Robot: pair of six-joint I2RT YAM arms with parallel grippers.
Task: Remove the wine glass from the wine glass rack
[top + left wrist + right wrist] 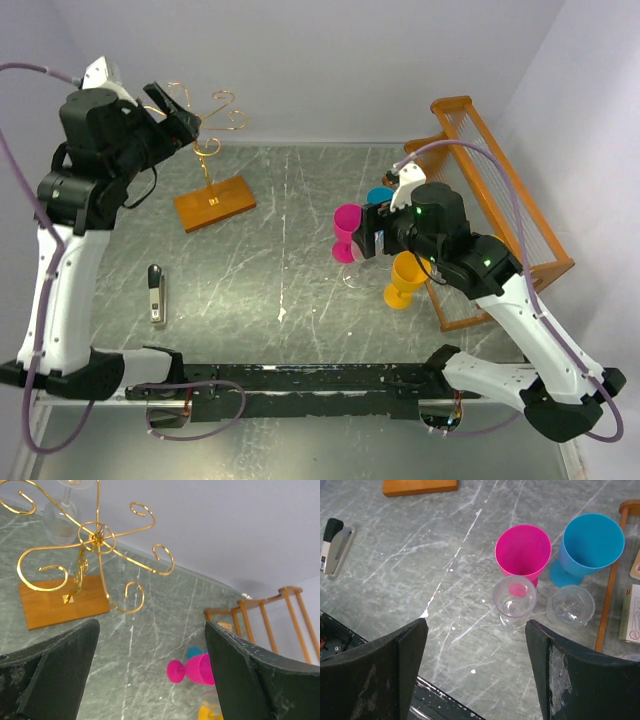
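- The wine glass [515, 600] hung upside down on the rack, on the left side of the workspace.
- A clear glass sat just on the near side of a pink cup [522, 547], close enough that we could not tell whether they touched.
- A second clear glass [570, 606] stood upright just beside it, in front of a blue cup [592, 540].
- The right gripper [476, 625] hung above these glasses with its jaws spread wide and nothing between the fingers.
- In the right wrist view the clear glass by the pink cup showed in the gap, nearer the right finger and well below both.
- A yellow cup [405, 275] stood beside that arm, next to the larger orange wooden-framed rack [452, 103] along the right edge.
- The wine glass rack [95, 539] stood at the far left, with the wine glass hanging from it, its gold pole rising from a flat wooden base [214, 203].
- The left gripper [151, 625] hovered high by the rack's scrolled arms, jaws fully apart and gripping nothing.
- In the left wrist view the wine glass [59, 517] showed behind the scrolls, cut off by the frame edge.
- A small black and grey stapler-like object [156, 293] lay on the table's near left.
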